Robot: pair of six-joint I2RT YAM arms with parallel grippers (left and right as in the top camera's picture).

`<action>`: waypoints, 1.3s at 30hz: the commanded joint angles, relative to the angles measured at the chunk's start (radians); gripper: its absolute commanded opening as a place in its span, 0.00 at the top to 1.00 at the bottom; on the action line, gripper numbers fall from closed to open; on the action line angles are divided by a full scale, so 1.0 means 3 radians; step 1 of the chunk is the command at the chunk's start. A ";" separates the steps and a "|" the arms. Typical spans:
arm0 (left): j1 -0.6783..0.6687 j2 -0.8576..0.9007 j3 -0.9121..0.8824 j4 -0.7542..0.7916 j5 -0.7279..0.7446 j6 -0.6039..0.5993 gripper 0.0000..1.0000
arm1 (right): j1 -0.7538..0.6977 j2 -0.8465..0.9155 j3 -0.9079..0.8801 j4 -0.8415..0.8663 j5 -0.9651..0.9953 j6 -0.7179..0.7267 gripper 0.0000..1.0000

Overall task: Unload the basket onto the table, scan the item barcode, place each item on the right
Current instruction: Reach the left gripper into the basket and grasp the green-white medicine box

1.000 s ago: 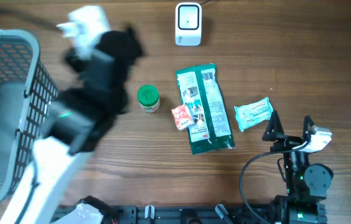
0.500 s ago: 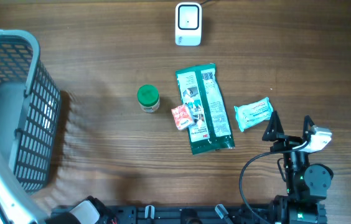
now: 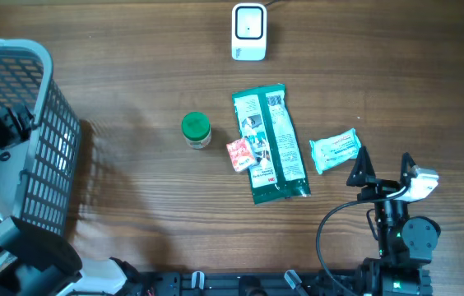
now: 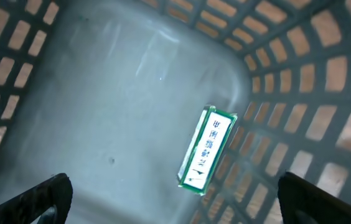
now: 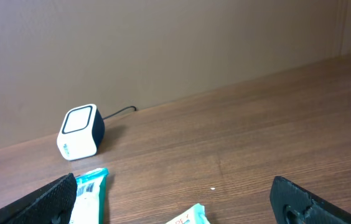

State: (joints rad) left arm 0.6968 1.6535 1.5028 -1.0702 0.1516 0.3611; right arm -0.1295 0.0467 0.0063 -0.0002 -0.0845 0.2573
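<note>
The left gripper (image 4: pixel 174 182) is hanging over the inside of the grey basket (image 3: pixel 51 148). Its two fingers are standing wide apart and are holding nothing. Right under it, a small box (image 4: pixel 205 151) with green edges is lying flat on the basket floor, close to the mesh wall. I am guessing the basket is the place for things that are done, so this box is probably finished.

The right gripper (image 3: pixel 384 156) is waiting low on the right side of the desk (image 3: pixel 133 66). It is wide open too, and nothing is sitting between its fingers. It is pointing level across the desk toward the back wall, and it looks ready to reach for one of the things that are waiting.

Four things are lying in the middle of the desk. A long green bag (image 3: pixel 270 144) is lying flat, and a little red packet (image 3: pixel 240 154) is touching its left side. A jar (image 3: pixel 196 129) with a green lid is standing just left of them. A pale wipes pack (image 3: pixel 335 150) is lying near the right gripper, so I think that one is the easiest to pick up next.

The white scanner (image 3: pixel 248 31) is sitting at the far edge, with its window facing the arms. That way a barcode can be held up in front of it. Its cable (image 5: pixel 119 112) is running off behind it.

The desk is brown wood with long lines in it. A plain tan wall (image 5: pixel 163 43) is standing behind it.
</note>
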 commanded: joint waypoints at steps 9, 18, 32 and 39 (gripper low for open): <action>0.0003 0.0834 -0.0042 0.0075 0.0159 0.0706 0.00 | 0.0005 -0.0014 -0.0004 0.0009 0.0023 0.0024 0.00; -0.0004 0.1073 -0.0042 -0.0045 0.0305 0.1237 0.00 | 0.0005 -0.0014 -0.0004 0.0009 0.0022 0.0024 0.00; -0.0098 0.1078 -0.0215 0.0071 0.0100 0.1260 0.00 | 0.0005 -0.0014 -0.0004 0.0009 0.0023 0.0024 0.00; -0.0186 0.1078 -0.0537 0.0412 -0.0202 0.1316 0.04 | 0.0005 -0.0014 -0.0004 0.0009 0.0023 0.0024 0.00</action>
State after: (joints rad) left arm 0.6521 1.9610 1.3830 -0.9585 0.1467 0.7372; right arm -0.1295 0.0467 0.0063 -0.0002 -0.0849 0.2573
